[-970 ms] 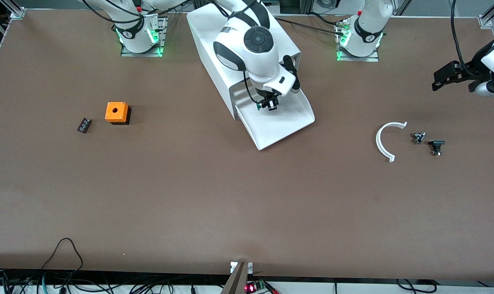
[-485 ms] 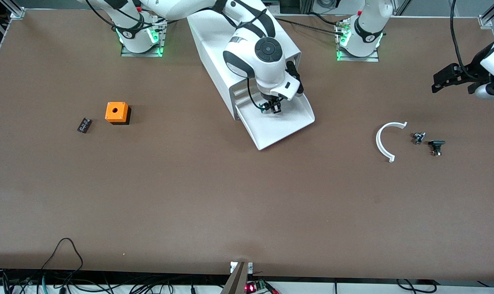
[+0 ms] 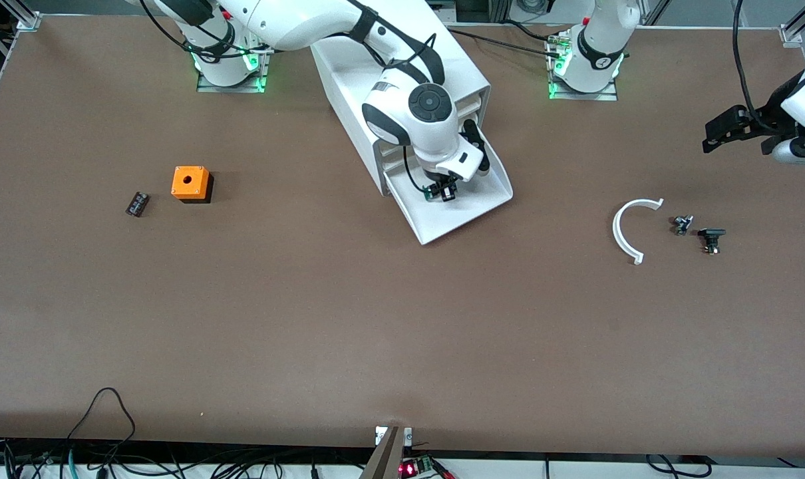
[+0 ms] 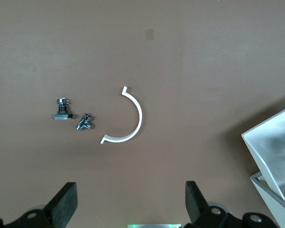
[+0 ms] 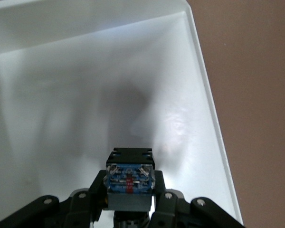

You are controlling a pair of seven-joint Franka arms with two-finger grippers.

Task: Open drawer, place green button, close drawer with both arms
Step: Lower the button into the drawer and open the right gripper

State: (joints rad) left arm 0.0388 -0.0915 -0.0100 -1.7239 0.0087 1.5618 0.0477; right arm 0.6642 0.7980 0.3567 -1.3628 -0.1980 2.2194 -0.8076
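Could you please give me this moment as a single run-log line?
drawer: open | right claw: shut on button, over drawer | left claw: open, waiting at left arm's end of table | phase: placing

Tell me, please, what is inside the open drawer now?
Above the drawer floor, the right gripper is shut on the button. The visible floor is bare white; the arm covers the part nearest the cabinet.

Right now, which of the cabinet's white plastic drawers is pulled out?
The lowest white plastic tray drawer; it juts onto the table, while those above stay in the white boxy cabinet.
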